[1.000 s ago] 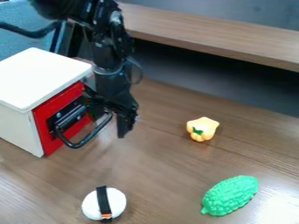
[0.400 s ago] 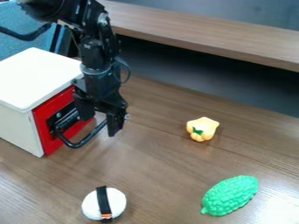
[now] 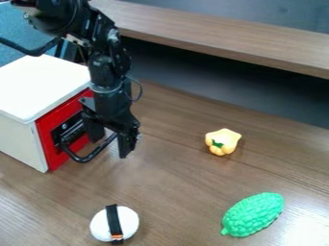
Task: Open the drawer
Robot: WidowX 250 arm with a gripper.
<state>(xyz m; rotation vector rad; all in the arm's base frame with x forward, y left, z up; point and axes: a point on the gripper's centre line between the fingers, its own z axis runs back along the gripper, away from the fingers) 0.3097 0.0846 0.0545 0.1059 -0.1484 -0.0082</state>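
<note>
At the table's point(image 3: 173, 182) left side, a white box point(image 3: 38, 86) holds the red-fronted drawer point(image 3: 51, 156), its black handle point(image 3: 82, 160) jutting out. The gripper point(image 3: 110, 146) stands spread beside it. Rightward: banded white oval point(image 3: 131, 222), yellow pepper point(image 3: 222, 141), bumpy green toy point(image 3: 252, 215).

White box point(image 3: 40, 85) blocked way behind black handle point(image 3: 82, 159). Open tabletop point(image 3: 168, 175) lay between handle and yellow toy point(image 3: 226, 138); white toy point(image 3: 130, 223) and green toy point(image 3: 254, 215) obstructed foreground.

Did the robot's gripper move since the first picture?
Yes. Judged against the drawer's black handle, which stayed put, the gripper has moved a little to the picture's left and a bit lower.
</note>
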